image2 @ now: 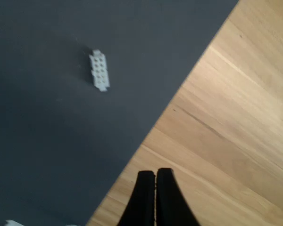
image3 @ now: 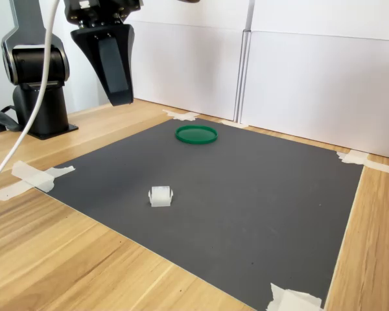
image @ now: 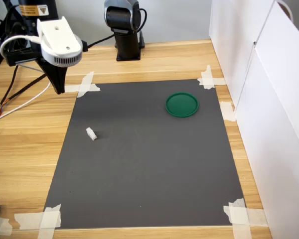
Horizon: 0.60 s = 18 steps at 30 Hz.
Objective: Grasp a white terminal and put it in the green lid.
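Looking at my feeds left to right in the first exterior view: my black gripper hangs over the light wooden bench just off the mat's far-left taped corner, fingers pressed together, nothing between them, which the wrist view confirms. Next comes the tiny white plastic terminal block, lying on the dark grey rectangular mat near its left edge, well apart from the gripper. Over toward the first exterior view's right sits the flat round dark-green plastic lid, also on the mat, near the far edge, with nothing in it. White panels wall off the right side.
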Motion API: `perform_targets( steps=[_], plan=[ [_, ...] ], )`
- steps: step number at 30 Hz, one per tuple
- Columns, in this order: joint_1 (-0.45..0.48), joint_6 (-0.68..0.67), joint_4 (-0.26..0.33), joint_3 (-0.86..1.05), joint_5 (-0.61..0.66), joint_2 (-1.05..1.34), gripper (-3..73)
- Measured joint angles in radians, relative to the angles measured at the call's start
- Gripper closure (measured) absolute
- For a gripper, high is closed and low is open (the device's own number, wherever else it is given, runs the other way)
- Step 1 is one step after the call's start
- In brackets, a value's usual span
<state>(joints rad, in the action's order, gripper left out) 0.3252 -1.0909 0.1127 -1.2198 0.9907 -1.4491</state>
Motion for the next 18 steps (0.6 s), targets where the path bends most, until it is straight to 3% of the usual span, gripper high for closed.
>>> perform_targets(
  steps=[4, 12, 15, 18],
  plan=[
    [0.000, 0.000, 0.061, -0.025, 0.051, -0.004, 71.7],
    [0.000, 0.000, 0.076, -0.025, 0.043, -0.005, 68.8],
    [0.000, -0.010, 0.075, -0.022, 0.030, -0.006, 61.4],
    [0.000, -0.021, 0.056, 0.000, 0.018, -0.017, 47.3]
  ],
)
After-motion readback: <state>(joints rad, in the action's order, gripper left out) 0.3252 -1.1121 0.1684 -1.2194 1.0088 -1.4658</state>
